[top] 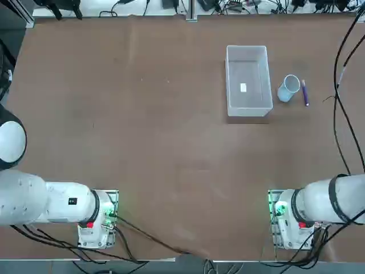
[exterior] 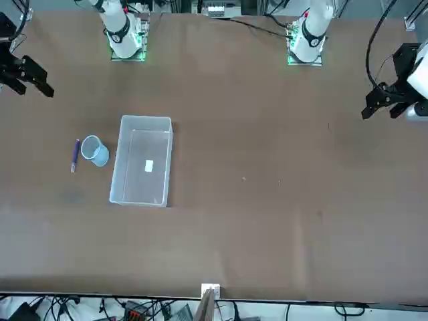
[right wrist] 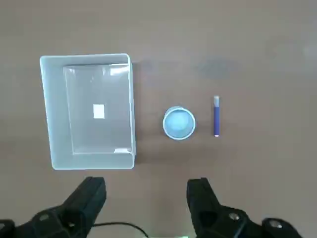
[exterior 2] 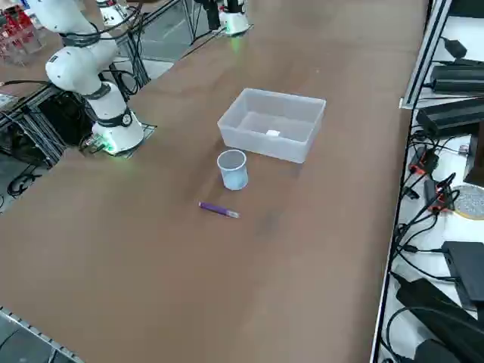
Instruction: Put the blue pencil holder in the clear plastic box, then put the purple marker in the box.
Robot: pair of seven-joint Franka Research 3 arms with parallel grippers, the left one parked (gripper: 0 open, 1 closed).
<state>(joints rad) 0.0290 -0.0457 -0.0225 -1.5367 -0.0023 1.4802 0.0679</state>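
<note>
Blue pencil holder point(right wrist: 179, 122) stands upright between clear plastic box point(right wrist: 87, 111) and purple marker point(right wrist: 216, 116), toward the table's far right edge. Right gripper point(right wrist: 147, 198) hangs high, fingers spread, empty. Likely light, thin-walled, slick: pinch your grip across the rim, gently.

The top view hangs high over the table point(top: 142, 142), looking straight down, with both arm bases at 6 o'clock and the box point(top: 247, 81) towards 1 o'clock. The front view sits across the table, facing the robot from above, so the bases lie at 12 o'clock and the box point(exterior: 142, 160) falls left of centre. The right side view stands raised at the robot's right, looking diagonally down; its box point(exterior 2: 273, 124) lies just above centre. The wrist view looks straight down from well above the table, nearer than the top view. All four share the box, the cup point(right wrist: 179, 123) and the marker point(right wrist: 216, 116).
</note>
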